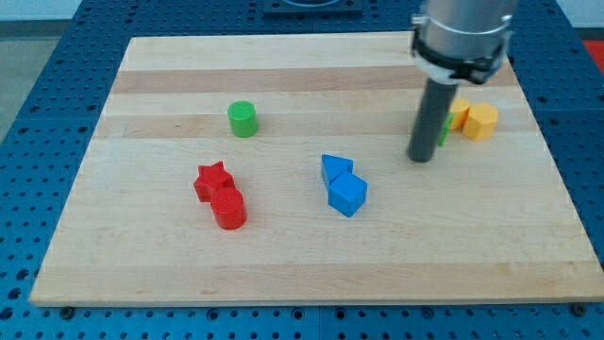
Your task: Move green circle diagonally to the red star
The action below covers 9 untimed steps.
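Green circle (243, 119) sits on wooden surface (142, 246), view's upper left, apart from other blocks. Red star (213, 179) below it, touching red cylinder (228, 209). Two blue blocks (341, 185) touching at centre. My tip (420, 158) at view's right, well apart from green circle, beside partly hidden green block (443, 132); yellow block (459, 114) and orange block (481, 122) just beyond. No gripper on rod; nothing held.

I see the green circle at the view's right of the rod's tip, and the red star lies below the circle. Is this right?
Not quite. In the camera view the green circle is at the view's left of my tip, far from it. The red star does lie below the circle, slightly left.
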Available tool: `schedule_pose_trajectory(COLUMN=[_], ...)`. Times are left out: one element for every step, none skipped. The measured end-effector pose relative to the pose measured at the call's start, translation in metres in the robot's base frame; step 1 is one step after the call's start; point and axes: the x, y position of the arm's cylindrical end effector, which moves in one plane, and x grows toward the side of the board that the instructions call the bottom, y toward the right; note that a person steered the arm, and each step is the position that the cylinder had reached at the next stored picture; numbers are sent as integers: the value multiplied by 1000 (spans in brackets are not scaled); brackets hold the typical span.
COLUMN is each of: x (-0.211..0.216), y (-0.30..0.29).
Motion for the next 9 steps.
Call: schedule_pose_trajectory(x=[-1,-38,-122,-188,-177,-134,-107,-86,-86], y=[-64,-110,-135,-171,-247,-291,-278,-272,-272])
